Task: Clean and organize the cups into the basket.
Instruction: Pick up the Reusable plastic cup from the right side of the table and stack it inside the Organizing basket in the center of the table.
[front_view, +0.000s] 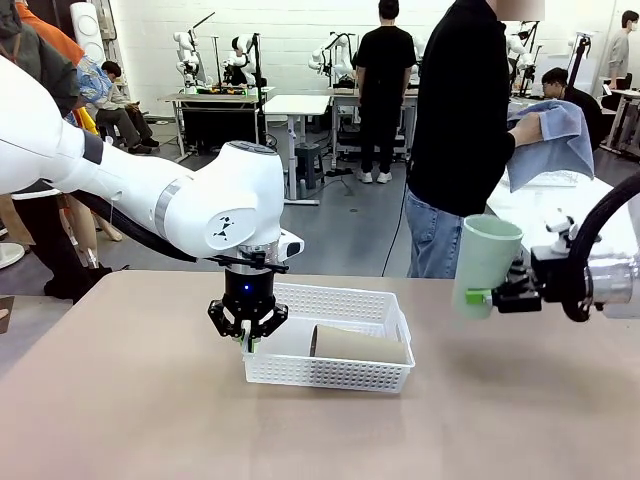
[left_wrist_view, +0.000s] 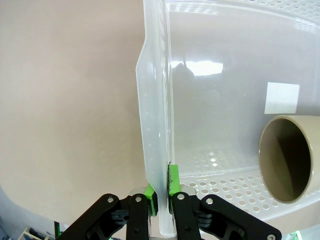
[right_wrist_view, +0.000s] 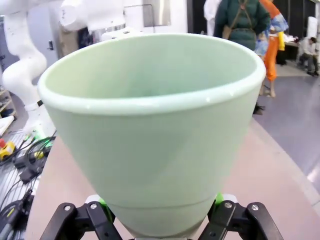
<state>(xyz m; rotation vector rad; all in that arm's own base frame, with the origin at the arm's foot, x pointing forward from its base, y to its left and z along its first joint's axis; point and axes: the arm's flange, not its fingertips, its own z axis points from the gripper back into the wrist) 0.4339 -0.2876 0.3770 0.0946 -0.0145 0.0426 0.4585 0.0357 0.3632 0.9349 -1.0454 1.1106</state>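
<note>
Bench (front_view: 130, 400): plain tan top in a busy lab room, with the basket at mid-bench and a person at the far side.
Left hand (front_view: 247, 335) (left_wrist_view: 162, 187): pointing straight down, clenched on the basket's left end wall, one finger inside and one outside.
Basket (front_view: 330, 372) (left_wrist_view: 155, 100): white with lattice sides, flat on the bench, long side running across the front view, pinned at its left end.
Tan cup (front_view: 360, 345) (left_wrist_view: 285, 157): on its side on the basket floor, toward the right and near part. Long axis along the basket's length, open mouth facing the left hand. Bare floor beside it at the left end and far side.
Right hand (front_view: 487, 300) (right_wrist_view: 160, 215): reaching in level from the right, grasping the mint cup near its base, a pad on either side.
Mint cup (front_view: 487, 262) (right_wrist_view: 155, 125): in the air, clear of the bench, mouth up, long axis near upright with a slight lean.
Key relation: basket lower than the mint cup and to its left, well apart from it. Right hand the only free carrier.
Next move, as judged: across and down into the bare floor, probably tipped to lie parallel to the tan cup.
Risk, as judged: a knock on the tan cup or the basket rim.
Person (front_view: 460, 120): blue cloth (front_view: 560, 135) in hand, far right.
</note>
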